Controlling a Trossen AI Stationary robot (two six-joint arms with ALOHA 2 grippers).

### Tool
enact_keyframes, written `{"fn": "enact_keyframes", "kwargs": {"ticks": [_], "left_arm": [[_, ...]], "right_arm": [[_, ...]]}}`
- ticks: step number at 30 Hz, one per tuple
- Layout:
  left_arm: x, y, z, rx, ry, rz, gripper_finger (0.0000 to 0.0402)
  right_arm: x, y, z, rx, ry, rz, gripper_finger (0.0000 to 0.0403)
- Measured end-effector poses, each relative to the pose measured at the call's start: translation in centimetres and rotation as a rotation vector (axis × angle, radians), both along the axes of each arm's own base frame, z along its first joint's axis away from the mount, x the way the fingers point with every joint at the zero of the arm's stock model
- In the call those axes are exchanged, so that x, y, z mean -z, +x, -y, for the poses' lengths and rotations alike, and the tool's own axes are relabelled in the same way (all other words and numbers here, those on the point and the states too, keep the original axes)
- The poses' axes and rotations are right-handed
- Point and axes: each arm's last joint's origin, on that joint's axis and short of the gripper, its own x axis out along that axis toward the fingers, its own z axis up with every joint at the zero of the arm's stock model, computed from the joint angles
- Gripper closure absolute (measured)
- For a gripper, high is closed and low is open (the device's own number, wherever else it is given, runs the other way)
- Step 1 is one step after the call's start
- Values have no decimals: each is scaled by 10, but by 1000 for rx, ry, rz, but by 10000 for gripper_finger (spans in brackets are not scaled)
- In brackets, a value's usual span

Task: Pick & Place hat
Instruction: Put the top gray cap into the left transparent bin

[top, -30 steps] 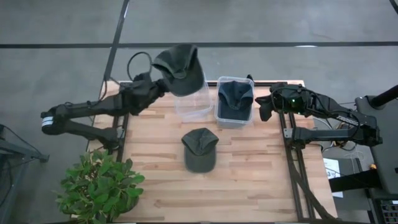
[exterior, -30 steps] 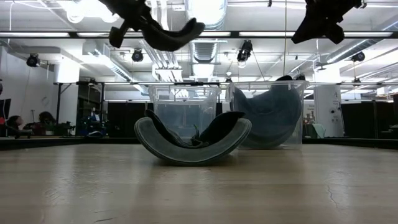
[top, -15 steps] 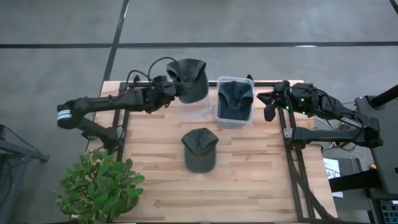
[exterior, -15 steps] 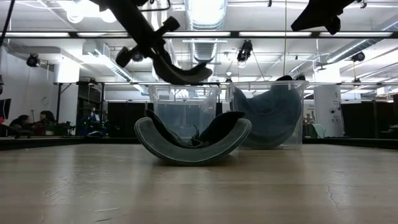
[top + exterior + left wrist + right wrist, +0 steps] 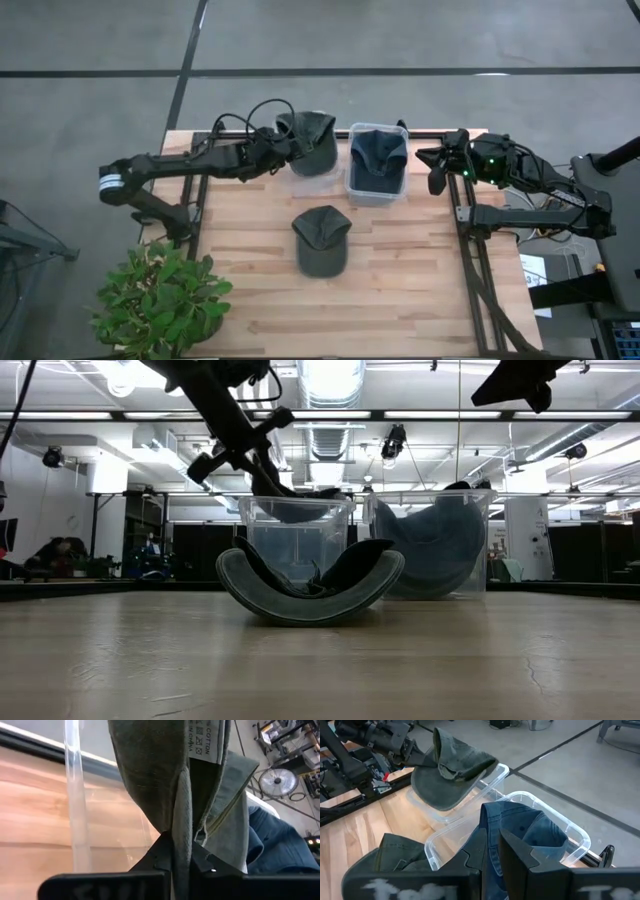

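My left gripper [image 5: 272, 150] is shut on an olive-green hat [image 5: 310, 140] over the clear left bin [image 5: 312, 180]. In the low view the hat [image 5: 300, 510] dips just below the bin's rim [image 5: 296, 499]. A second olive hat [image 5: 322, 240] lies upside down on the table's middle, curled, resting on its crown [image 5: 310, 605]. A blue hat [image 5: 378, 158] fills the right bin [image 5: 352, 185]. My right gripper [image 5: 437, 170] hangs high over the table's right part with a narrow gap between its fingers [image 5: 470, 857], touching nothing. My left gripper pinches a fold at the hat's edge [image 5: 181, 837], beside the inner label, between its two fingers; several layers show there. The fingers come from the table's left, slanting down. The hat hangs out past the fingertips, its lower part inside the bin's opening.
Both bins stand side by side at the table's far edge. A potted plant [image 5: 165, 295] sits at the near left corner. Bare wood [image 5: 400, 280] lies near and right of the middle hat. Cables [image 5: 240, 118] loop over my left arm.
My left gripper has come down from high above the table toward the left bin, reaching further to the right. The olive hat has gone with it, from well above the bin down to its rim. My right gripper has risen slightly.
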Motion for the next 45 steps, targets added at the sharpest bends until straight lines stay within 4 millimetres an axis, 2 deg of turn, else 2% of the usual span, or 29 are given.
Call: {"fn": "enact_keyframes", "kwargs": {"ticks": [11, 30, 45], "left_arm": [[9, 5, -3, -3, -13, -31, 372], [11, 4, -8, -47, -6, -36, 369], [11, 5, -7, 62, 17, -91, 369]], "right_arm": [[0, 0, 0, 0, 0, 0, 360], [0, 0, 0, 0, 0, -1, 360], [0, 0, 0, 0, 0, 0, 360]]}}
